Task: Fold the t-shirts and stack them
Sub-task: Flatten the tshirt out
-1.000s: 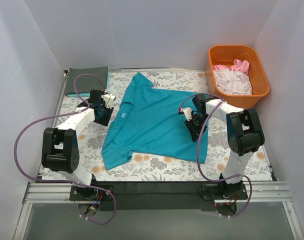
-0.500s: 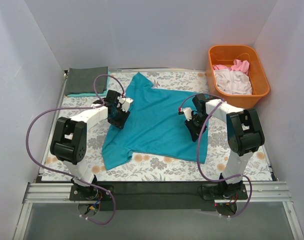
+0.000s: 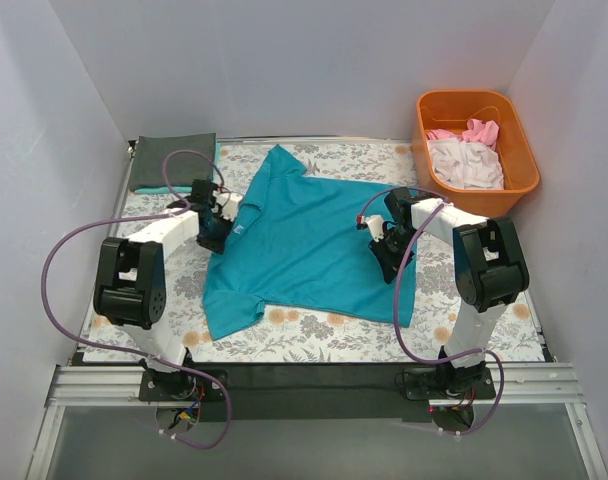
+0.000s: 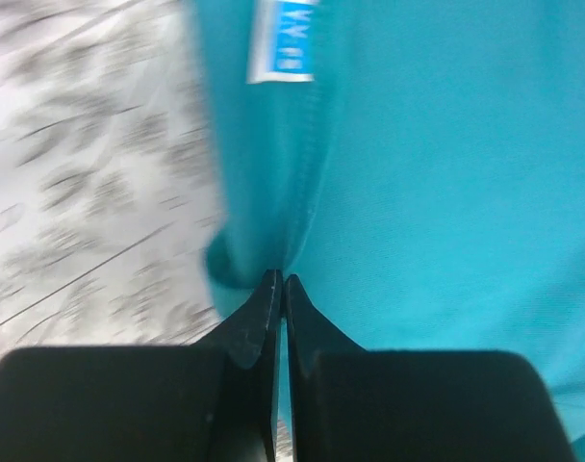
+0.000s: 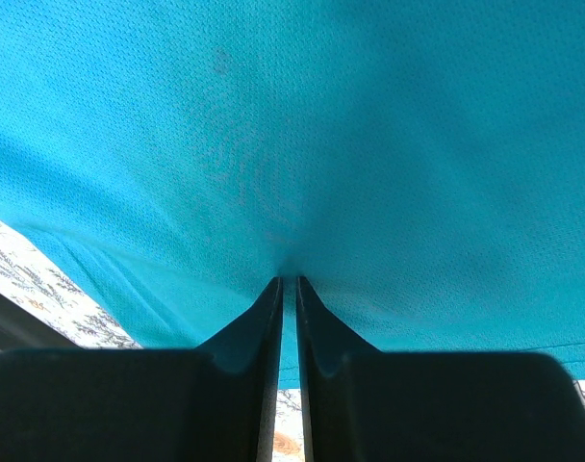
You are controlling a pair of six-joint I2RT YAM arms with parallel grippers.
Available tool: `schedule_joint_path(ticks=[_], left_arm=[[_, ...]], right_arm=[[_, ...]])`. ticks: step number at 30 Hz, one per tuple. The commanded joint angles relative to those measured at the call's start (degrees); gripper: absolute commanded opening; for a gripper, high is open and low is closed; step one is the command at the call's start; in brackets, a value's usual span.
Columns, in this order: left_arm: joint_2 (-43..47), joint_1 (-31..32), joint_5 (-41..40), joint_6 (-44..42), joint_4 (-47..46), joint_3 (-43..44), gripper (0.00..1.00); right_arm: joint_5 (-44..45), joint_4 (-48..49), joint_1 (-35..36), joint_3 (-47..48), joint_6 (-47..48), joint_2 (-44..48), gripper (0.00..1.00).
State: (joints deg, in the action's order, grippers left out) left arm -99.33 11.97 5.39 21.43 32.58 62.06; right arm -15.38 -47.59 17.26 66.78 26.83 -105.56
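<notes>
A teal t-shirt (image 3: 304,250) lies spread flat on the floral table covering (image 3: 314,340). My left gripper (image 3: 214,235) sits at the shirt's left edge, just below the blue label (image 4: 283,43). Its jaws are shut (image 4: 281,281) with a bunched fold of teal cloth (image 4: 418,173) at the tips. My right gripper (image 3: 387,257) rests on the shirt's right side. It is shut (image 5: 289,281) on a pinch of the teal fabric (image 5: 321,125), which puckers at the fingertips. A folded dark grey t-shirt (image 3: 174,160) lies at the back left corner.
An orange tub (image 3: 525,180) at the back right holds crumpled white (image 3: 464,165) and pink (image 3: 480,130) shirts. White walls close in the table on three sides. A strip of teal cloth (image 3: 156,189) shows under the grey shirt.
My left gripper swung right onto the shirt with its jaws apart, then drew back to the left edge and shut on the cloth there. The right arm has not moved.
</notes>
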Motion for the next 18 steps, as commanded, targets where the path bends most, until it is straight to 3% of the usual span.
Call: schedule_joint_path(ticks=[1, 4, 5, 6, 9, 12, 15, 16, 18], left_arm=[[5.3, -7.4, -0.2, 0.5, -1.6, -0.6, 0.0], [4.5, -11.8, 0.4, 0.1, -2.6, -0.8, 0.01], [4.1, -11.9, 0.5, 0.1, -2.9, -0.8, 0.06], [3.7, -14.9, 0.6, 0.1, -3.7, -0.9, 0.17], [2.0, -16.9, 0.3, 1.2, -4.6, -0.3, 0.34], [2.7, -17.8, 2.2, 2.6, -5.2, 1.8, 0.35], [5.5, -17.4, 10.1, 3.9, -6.6, 4.8, 0.37], [5.7, -17.0, 14.2, 4.4, -6.8, 5.9, 0.39], [4.6, -13.3, 13.4, 5.1, -7.7, 8.8, 0.4]], right_arm=[[6.1, 1.0, -0.6, -4.1, 2.3, -4.0, 0.16], [6.2, 1.0, -0.6, -4.4, 2.5, -3.6, 0.16], [6.2, 1.0, -0.7, -4.4, 2.5, -3.6, 0.16], [6.1, 1.1, -0.7, -4.4, 2.5, -3.7, 0.16], [6.1, 1.0, -0.7, -4.3, 2.6, -3.4, 0.16], [6.7, 0.9, -0.7, -4.4, 3.0, -2.6, 0.16], [7.2, 0.8, -0.7, -4.4, 3.3, -1.6, 0.16], [7.2, 0.9, -0.7, -4.1, 3.5, -1.2, 0.16], [6.5, 0.7, -0.7, -3.6, 3.4, -0.7, 0.16]])
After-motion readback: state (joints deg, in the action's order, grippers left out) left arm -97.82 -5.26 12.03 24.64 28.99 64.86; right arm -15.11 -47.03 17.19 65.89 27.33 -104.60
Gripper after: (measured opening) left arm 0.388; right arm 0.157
